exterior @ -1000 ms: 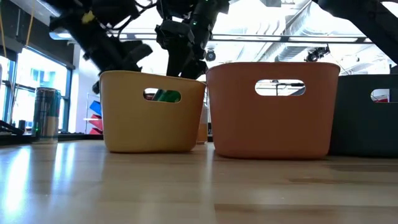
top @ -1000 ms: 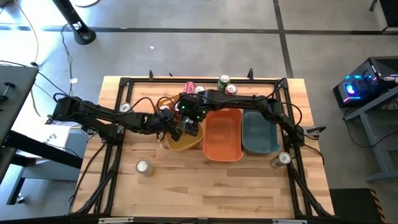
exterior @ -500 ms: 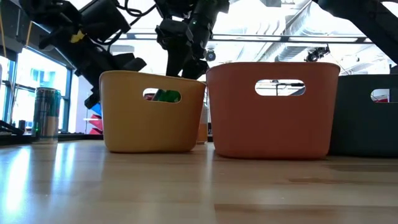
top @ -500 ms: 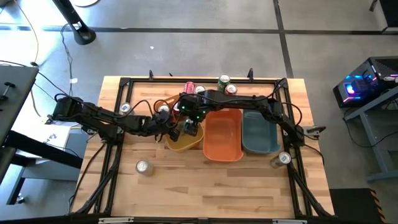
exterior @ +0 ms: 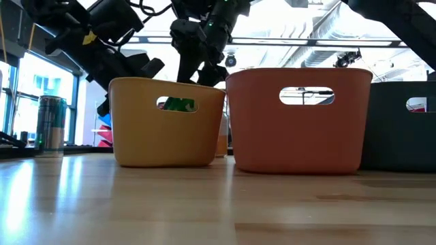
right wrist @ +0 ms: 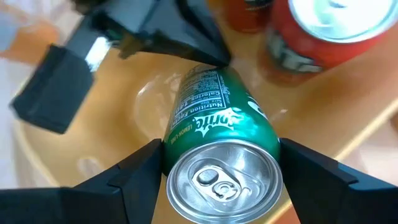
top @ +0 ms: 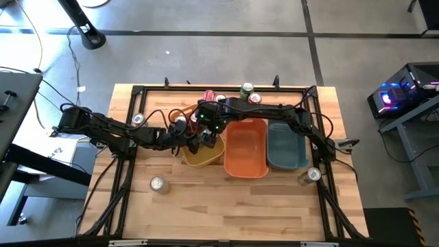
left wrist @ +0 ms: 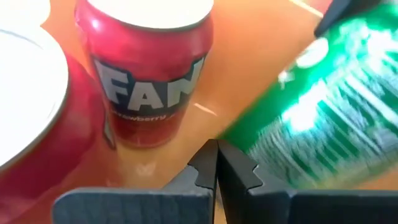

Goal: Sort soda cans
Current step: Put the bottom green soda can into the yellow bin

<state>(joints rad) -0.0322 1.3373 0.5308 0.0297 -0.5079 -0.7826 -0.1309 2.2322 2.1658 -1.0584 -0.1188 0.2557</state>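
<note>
A green soda can point(right wrist: 217, 124) hangs tilted inside the yellow bin point(top: 199, 159), and my right gripper point(right wrist: 221, 168) is shut on it from over the bin. My left gripper point(left wrist: 215, 155) is shut and reaches down into the same bin from the left. Its tips point(right wrist: 216, 57) stand right at the green can's lower end. Two red cans point(left wrist: 146, 68) point(left wrist: 31, 124) stand on their bases on the bin floor beside it. Through the bin's handle hole the low view shows a patch of the green can point(exterior: 178, 104). My right gripper pinches the green can's wall just below its silver top point(right wrist: 186, 155), one finger point(right wrist: 134, 171) on each side. The fingers slant down from above and lie across the can. The can is tilted, top toward the wrist, lower end point(right wrist: 202, 78) down in the bin. My left gripper's shut tips are at that lower end; whether they touch it, I cannot tell.
An orange bin point(top: 247, 165) and a teal bin point(top: 287, 161) stand in a row to the right of the yellow one. Several cans point(top: 233, 95) stand behind the bins. Single silver cans stand at the front left point(top: 158, 183), left point(top: 138, 119) and right point(top: 313, 174).
My left gripper has sunk a little farther into the yellow bin and tipped flatter. My right gripper has rolled slightly in place, and the green can has turned with it.
</note>
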